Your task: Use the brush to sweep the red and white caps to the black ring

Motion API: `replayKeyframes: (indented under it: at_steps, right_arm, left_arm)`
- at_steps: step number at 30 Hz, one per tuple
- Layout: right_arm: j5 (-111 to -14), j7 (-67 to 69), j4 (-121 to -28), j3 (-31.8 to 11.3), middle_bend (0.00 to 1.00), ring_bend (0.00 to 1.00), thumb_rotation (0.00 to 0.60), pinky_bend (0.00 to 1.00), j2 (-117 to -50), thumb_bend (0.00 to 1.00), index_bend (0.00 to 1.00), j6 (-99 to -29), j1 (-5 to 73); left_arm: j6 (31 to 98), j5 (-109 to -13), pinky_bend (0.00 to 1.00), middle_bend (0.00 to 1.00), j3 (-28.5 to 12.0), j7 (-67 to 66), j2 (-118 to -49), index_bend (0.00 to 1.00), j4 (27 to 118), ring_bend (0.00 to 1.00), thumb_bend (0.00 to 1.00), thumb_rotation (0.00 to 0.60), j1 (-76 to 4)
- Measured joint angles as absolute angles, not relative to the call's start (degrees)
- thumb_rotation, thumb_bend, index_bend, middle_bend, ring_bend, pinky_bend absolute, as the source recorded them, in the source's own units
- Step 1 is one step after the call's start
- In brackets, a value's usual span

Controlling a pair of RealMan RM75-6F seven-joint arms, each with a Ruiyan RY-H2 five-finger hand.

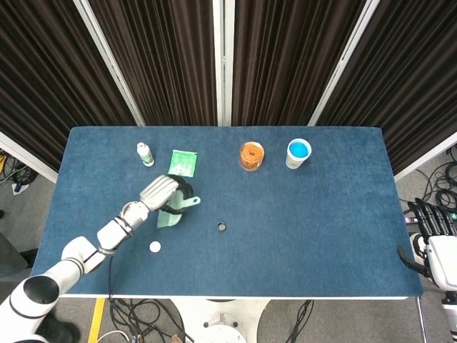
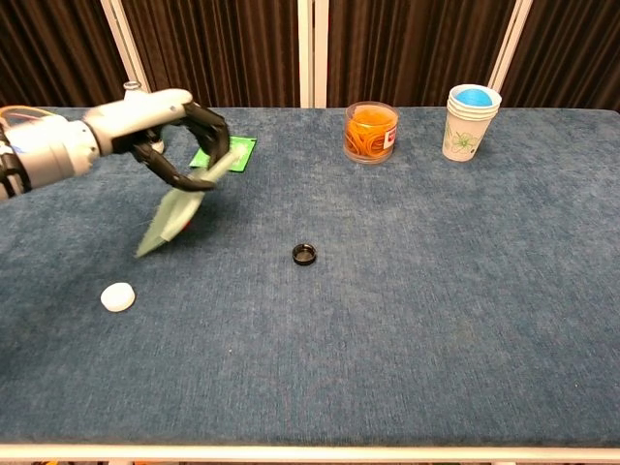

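the table (image 1: pixel 321 236) is blue and wide. on it, at the far side, stand a jar (image 1: pixel 251 155) with orange things, a cup (image 1: pixel 298 153), a green packet (image 1: pixel 183 163) and a small bottle (image 1: pixel 145 153)

the left hand (image 1: pixel 163 194) grasps the brush (image 2: pixel 179 208) by its handle, near the middle-left of the table. the brush hangs tilted, the handle up toward the packet and the bristles down toward the near-left. the right hand (image 1: pixel 437 236) stays off the table at the right edge; it is open

the ring (image 2: pixel 305 254) lies to the right of the brush, a little nearer to the robot. the white cap (image 2: pixel 118 297) lies near-left of the bristles, well apart from the ring. the red cap is not seen clearly; in my judgement it is hidden behind the bristles. so the sweep must go to the right, and the left hand is much nearer
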State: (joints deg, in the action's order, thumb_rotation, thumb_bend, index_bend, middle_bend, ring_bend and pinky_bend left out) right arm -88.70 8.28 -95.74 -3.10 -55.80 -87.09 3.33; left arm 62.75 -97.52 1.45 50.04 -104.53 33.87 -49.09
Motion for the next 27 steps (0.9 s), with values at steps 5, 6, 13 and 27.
replayKeyframes:
  at_steps: [5, 6, 13, 27]
  right_arm:
    - [-88.82, 8.62, -95.62, -3.05, 0.02, 0.00, 0.600, 0.00, -55.68, 0.22, 0.00, -87.49, 3.04]
    - [-88.80, 8.71, -95.57, -3.04, 0.02, 0.00, 0.600, 0.00, -55.66, 0.22, 0.00, -87.53, 2.98]
    - [-88.67, 9.57, -95.01, -3.03, 0.02, 0.00, 0.600, 0.00, -55.55, 0.22, 0.00, -87.43, 2.88]
    - [-89.11, 10.59, -94.04, -2.91, 0.02, 0.00, 0.600, 0.00, -55.59, 0.22, 0.00, -87.72, 2.66]
  left_arm:
    - [63.63, -98.13, 0.34, 0.58, 1.78, 50.51, -105.53, 0.53, 36.24, 0.39, 0.41, 0.600, -50.61]
    - [63.66, -98.09, 0.34, 0.58, 1.68, 50.43, -105.73, 0.53, 36.77, 0.39, 0.41, 0.600, -50.92]
    - [62.57, -97.16, 0.34, 0.58, 0.46, 49.87, -107.01, 0.53, 41.54, 0.39, 0.41, 0.600, -53.35]
    - [61.18, -94.34, 0.34, 0.58, -2.21, 45.77, -105.86, 0.53, 49.67, 0.39, 0.41, 0.600, -55.64]
